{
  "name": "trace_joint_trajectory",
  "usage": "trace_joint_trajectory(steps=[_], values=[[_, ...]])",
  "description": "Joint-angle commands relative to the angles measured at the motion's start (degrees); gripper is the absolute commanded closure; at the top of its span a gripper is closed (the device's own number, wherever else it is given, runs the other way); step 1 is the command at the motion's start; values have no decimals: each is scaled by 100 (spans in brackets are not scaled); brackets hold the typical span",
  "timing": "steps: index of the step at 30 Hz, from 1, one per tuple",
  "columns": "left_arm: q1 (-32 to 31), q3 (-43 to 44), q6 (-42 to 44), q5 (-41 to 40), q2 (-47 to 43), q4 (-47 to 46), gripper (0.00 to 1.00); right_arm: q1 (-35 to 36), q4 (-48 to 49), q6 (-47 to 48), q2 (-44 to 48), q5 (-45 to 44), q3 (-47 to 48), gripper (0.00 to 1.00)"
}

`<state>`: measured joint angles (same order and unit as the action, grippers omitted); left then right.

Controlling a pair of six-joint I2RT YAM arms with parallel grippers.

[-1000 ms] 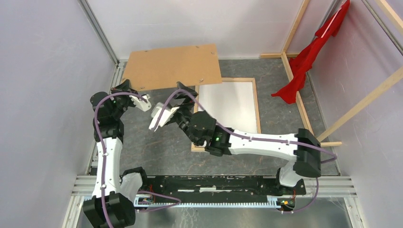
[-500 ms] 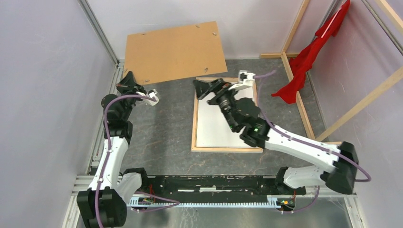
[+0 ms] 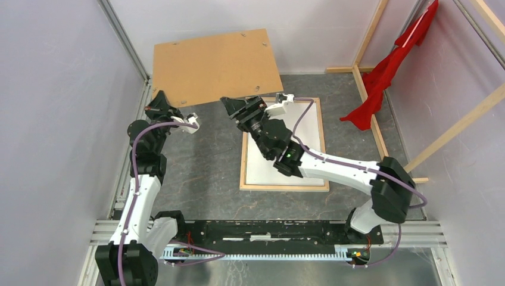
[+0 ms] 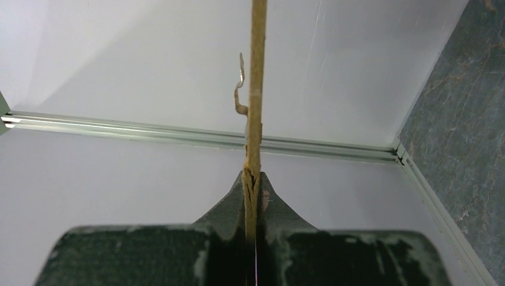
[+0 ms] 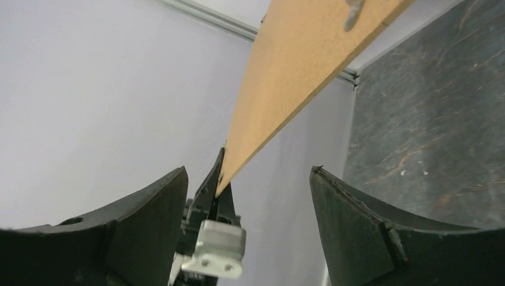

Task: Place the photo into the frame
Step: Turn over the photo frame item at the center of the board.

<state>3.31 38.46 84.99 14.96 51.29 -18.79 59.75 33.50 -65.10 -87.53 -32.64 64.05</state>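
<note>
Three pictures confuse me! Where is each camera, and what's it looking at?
Top: high behind both arms, looking down at them, the flat brown backing board, light wooden picture frame.
Left wrist: on the left gripper, sighting along the board's edge; shut fingers show.
Right wrist: on the right gripper, facing the tilted board; open fingers show.
All share the board.

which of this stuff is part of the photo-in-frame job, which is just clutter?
Job:
- frame, lying back up
- photo, white side up inside it
- backing board, held up at a corner by the left gripper
- right gripper, open at the board's near edge

Lying about:
- red cloth
- wooden beams
</note>
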Motion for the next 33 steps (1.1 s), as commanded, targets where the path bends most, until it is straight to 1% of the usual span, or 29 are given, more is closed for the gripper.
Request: trace_joint_trajectory(steps=[1,3,8,11,12,14,15,17,18,19,21,22,23,24,27,30,32,33], values=[[-42,109,33,-81,-293,-579,98,-62,372,-1086,-494,-358,547,21],[-42,114,37,-69,-309,-542,98,-62,383,-1293,-778,-542,815,25],[-43,44,60,-44,-358,-456,98,-59,296,-1363,-1292,-1001,1679,29],[-44,46,50,8,-430,-295,98,-57,342,-1462,-1504,-1257,1899,35],[-44,59,41,21,-449,-241,98,-59,365,-1513,-1557,-1293,1917,41],[-44,64,29,36,-477,-153,98,-72,455,-1514,-1612,-1337,1869,60],[-47,73,22,48,-483,-87,98,-69,476,-1516,-1618,-1353,1831,71],[-48,108,6,91,-516,83,98,-77,557,-1479,-1596,-1384,1718,85],[-46,139,-20,124,-539,225,94,-93,626,-1406,-1569,-1389,1646,90],[-44,198,-26,185,-568,491,83,-109,644,-1339,-1536,-1409,1600,94],[-42,413,0,342,-634,1303,39,-162,672,-1177,-1446,-1419,1489,100],[-41,530,-1,426,-645,1724,14,-195,712,-1133,-1397,-1411,1428,100],[-46,635,-54,507,-649,2091,2,-247,818,-1072,-1345,-1367,1348,100],[-44,733,-145,585,-661,2419,0,-299,953,-985,-1293,-1302,1253,100],[-41,1238,-405,801,-569,3533,0,-513,1103,-774,-1129,-1020,1095,100],[-41,1867,-753,1003,-405,4752,0,-739,902,-259,-849,-543,1055,100],[-41,2358,-795,1156,-283,5569,0,-989,357,82,-570,48,1112,100],[-41,2567,-799,1226,-233,5974,0,-1133,231,223,-430,339,1068,100]])
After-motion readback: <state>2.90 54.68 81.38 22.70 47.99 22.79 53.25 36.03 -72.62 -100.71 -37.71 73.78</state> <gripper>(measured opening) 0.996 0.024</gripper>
